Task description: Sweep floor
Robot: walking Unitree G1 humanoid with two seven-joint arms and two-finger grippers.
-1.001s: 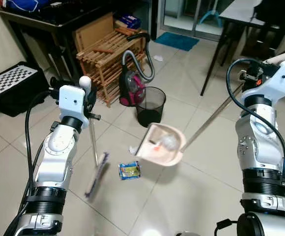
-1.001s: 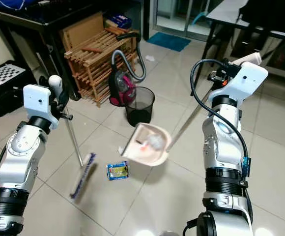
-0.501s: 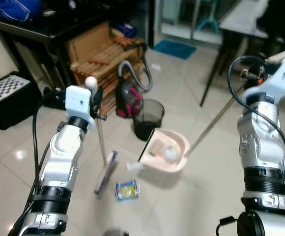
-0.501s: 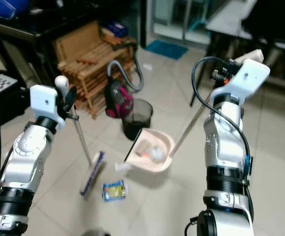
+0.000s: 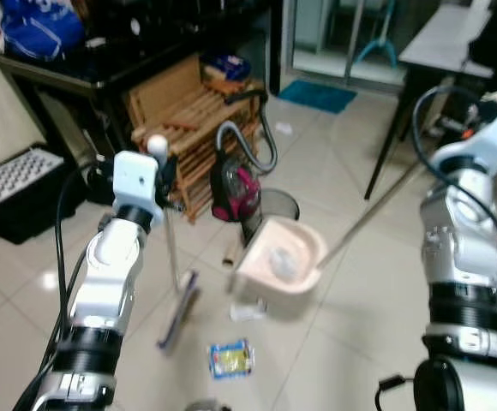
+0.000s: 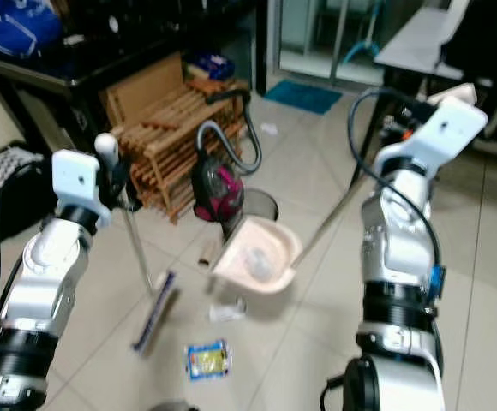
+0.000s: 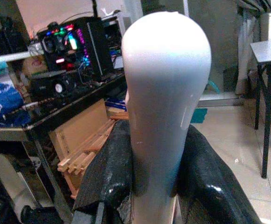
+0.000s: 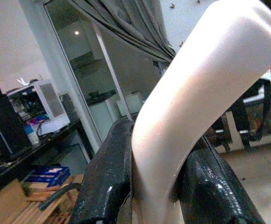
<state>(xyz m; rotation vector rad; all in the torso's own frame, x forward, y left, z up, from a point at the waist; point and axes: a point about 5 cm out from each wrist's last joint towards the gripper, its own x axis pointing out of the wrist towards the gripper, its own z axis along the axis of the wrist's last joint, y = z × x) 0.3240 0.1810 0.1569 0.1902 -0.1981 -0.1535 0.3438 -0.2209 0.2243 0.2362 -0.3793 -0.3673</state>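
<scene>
Dustpan carried closer to bin — wrapper left behind.

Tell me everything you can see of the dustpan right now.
The pale pink plastic dustpan is a scoop with raised walls on a long thin metal pole that ends in a curved cream grip. The right gripper has its jaws shut on that grip. The pan hangs clear of the tiled floor, tilted with its mouth toward the camera, in front of the black mesh wastebasket. Pale crumpled rubbish lies inside it.
</scene>
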